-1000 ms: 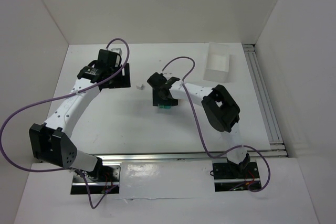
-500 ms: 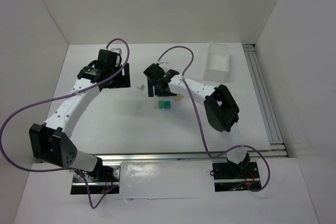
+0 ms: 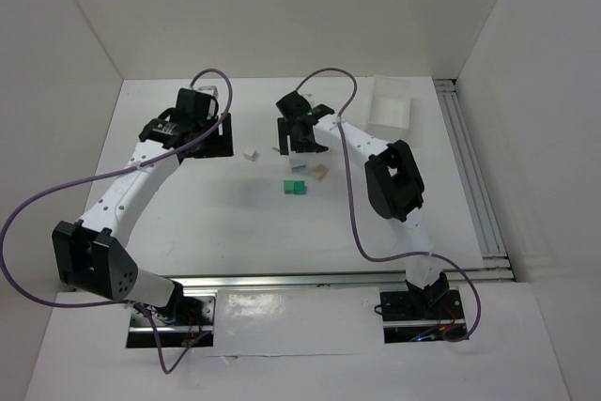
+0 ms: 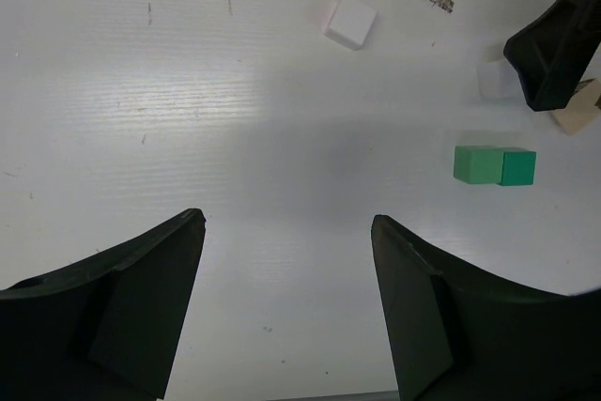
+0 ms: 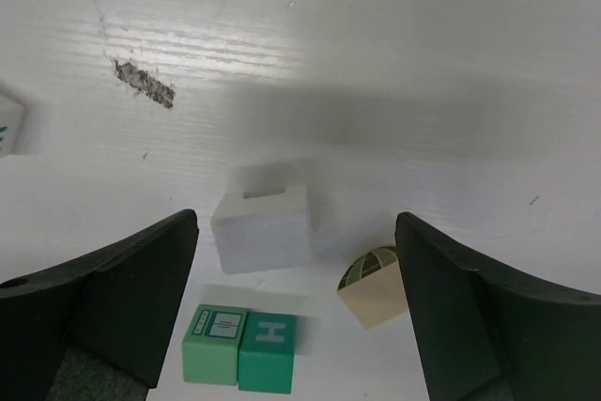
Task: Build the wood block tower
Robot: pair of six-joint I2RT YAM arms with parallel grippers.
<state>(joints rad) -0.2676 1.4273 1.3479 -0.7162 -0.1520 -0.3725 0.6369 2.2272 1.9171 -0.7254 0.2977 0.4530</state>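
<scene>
Black fingers of the right hand (image 3: 295,144) are spread apart and empty, hovering over a white block (image 5: 263,229) on the table (image 5: 423,63). Tower not stacked: two green cubes (image 5: 241,348) lie side by side, touching, just on the arm-base side of that block. Tan rounded piece (image 5: 373,288) sits on the table near them, not touching. Left hand (image 4: 286,223) also apart and empty. Second white block (image 4: 350,23) lies between the hands. Clear tray (image 3: 392,110) is well apart, far right.
</scene>
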